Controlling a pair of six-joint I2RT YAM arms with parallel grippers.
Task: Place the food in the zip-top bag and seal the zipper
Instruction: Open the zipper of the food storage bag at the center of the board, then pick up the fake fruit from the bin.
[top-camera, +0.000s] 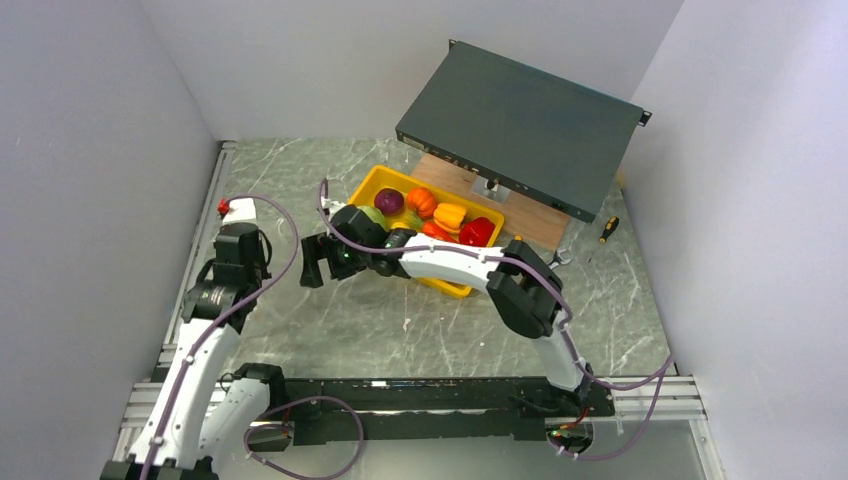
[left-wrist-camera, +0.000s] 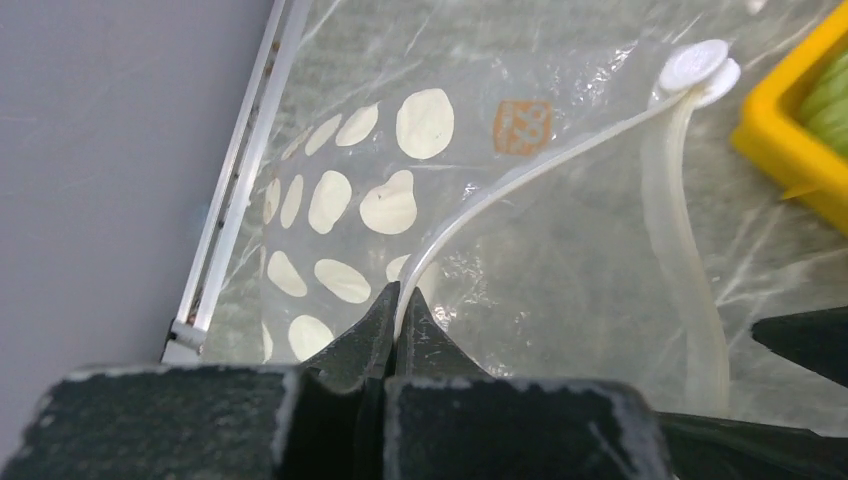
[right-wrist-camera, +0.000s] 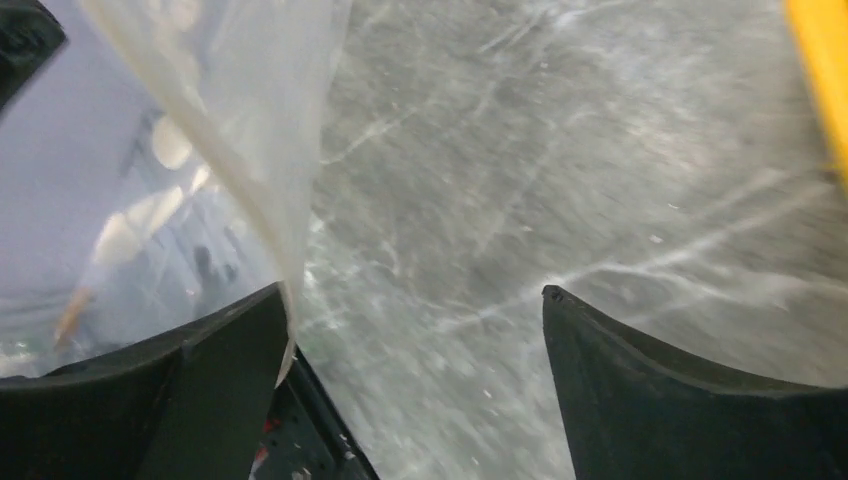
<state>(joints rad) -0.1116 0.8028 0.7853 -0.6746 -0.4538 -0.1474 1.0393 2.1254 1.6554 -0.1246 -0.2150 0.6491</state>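
We have hardly begun. Our left jaws pinch the zipper (left-wrist-camera: 530, 165) edge of the zip-top bag (left-wrist-camera: 340, 200), at the left side of the counter (top-camera: 430, 330). Our right jaws are spread wide beside it. All the food (top-camera: 421, 201) sits in the yellow tray (top-camera: 445, 287), none bagged yet.

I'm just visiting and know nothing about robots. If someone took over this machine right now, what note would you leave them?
Left fingers: shut on the zipper of the clear bag.
Right fingers: open, with the bag's edge beside one finger and nothing gripped.
Food: the purple, orange, yellow, red and green pieces are all in the yellow tray.
Done: one side of the bag's mouth is gripped; no food shows inside.
Left: move every piece into the bag, then seal the zipper.
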